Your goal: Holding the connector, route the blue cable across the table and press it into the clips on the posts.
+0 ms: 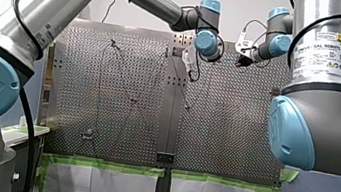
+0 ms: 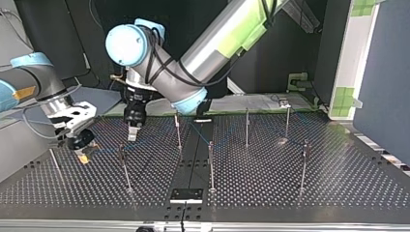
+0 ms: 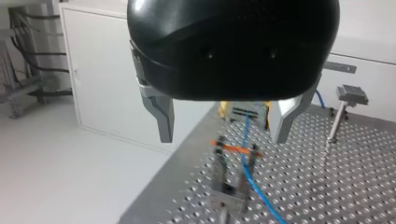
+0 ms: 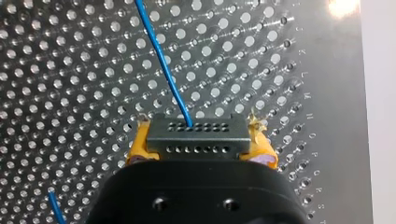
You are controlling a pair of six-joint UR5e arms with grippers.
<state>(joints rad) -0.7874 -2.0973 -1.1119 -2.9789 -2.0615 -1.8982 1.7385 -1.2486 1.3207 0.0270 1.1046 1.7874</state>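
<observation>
Where the perforated table (image 2: 290,188) runs out toward the top view's left, the connector (image 4: 196,136) is held clamped between the yellow pads (image 4: 135,151) of the right gripper (image 4: 198,142), close above the holes. The blue cable (image 4: 163,60) is seen leaving the connector's face and running away over the table.

In the left wrist view the same connector is seen ahead of the left gripper (image 3: 224,123), whose metal fingers (image 3: 161,119) are spread wide apart. Between the two grippers a clip (image 3: 233,151) with an orange band is carried on a post. The cable is seen at its prongs, but whether it is seated in them cannot be told. A grey-headed post (image 3: 338,121) is seen off to one side, well apart from the clip.

In the top view thin posts (image 2: 211,164) are scattered across the table. A near post (image 2: 124,166) is stood close to both grippers, and a far post (image 2: 178,130) is found beside the left arm.

The table's border is shown just beside the right gripper in its wrist view, so little surface is offered on that side. Toward the top view's right, open table is seen between well-spaced posts. A black plate (image 2: 186,195) is fixed at the table's near edge in the middle.
</observation>
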